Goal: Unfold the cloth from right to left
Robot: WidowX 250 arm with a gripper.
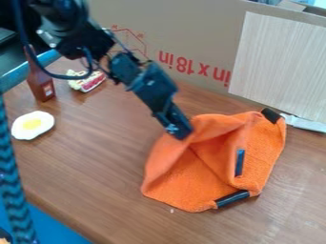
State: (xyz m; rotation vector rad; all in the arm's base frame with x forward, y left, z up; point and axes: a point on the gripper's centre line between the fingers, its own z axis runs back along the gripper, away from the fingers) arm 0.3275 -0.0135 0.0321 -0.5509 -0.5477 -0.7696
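Cloth: the orange cloth [213, 162] is on the tabletop [102, 176], bunched up and bent over itself, with a dark strip [239, 162] showing near its middle.
Tool: the black tool [181, 133] tips down at the cloth's top left edge. I can't tell if it is wide, narrow or holding some cloth.
Where they meet: the tip looks right up against the cloth, and most of the cloth is to the right of it and nearer the camera.
Job now: opening the cloth looks part done.
Next move: get a good pinch, pull the top layer left, then lay it flat.
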